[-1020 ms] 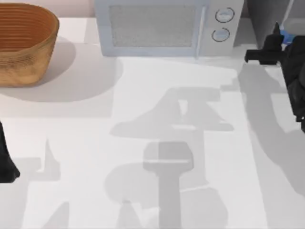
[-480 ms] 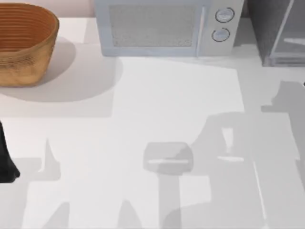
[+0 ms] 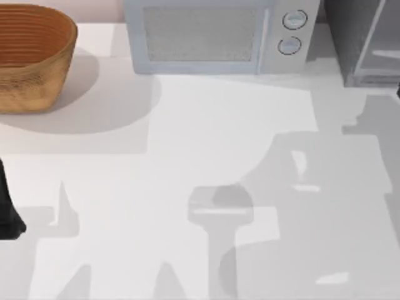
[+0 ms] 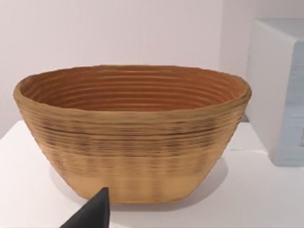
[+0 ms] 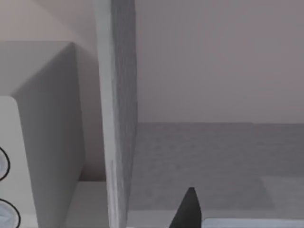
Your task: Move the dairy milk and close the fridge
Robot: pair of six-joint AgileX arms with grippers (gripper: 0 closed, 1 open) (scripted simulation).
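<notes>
The right gripper (image 5: pixel 190 209) is showing as a single dark fingertip in its wrist view, pointing into the fridge (image 5: pixel 118 118); whether its fingers are open or closed I cannot tell. Beyond that fingertip, the fridge's open front edge is standing upright, with a bare grey shelf behind it and the microwave (image 5: pixel 42 128) just beside it. From above, the fridge (image 3: pixel 362 37) is sitting at the table's far right corner, right of the microwave (image 3: pixel 212 34). Where the dairy milk is, I cannot tell. Judging by its kind, the carton should be light and crushable, best held gently across its lower sides. The left arm (image 3: pixel 7 206) is idling well left of the fridge, facing the wicker basket (image 4: pixel 133 133).
</notes>
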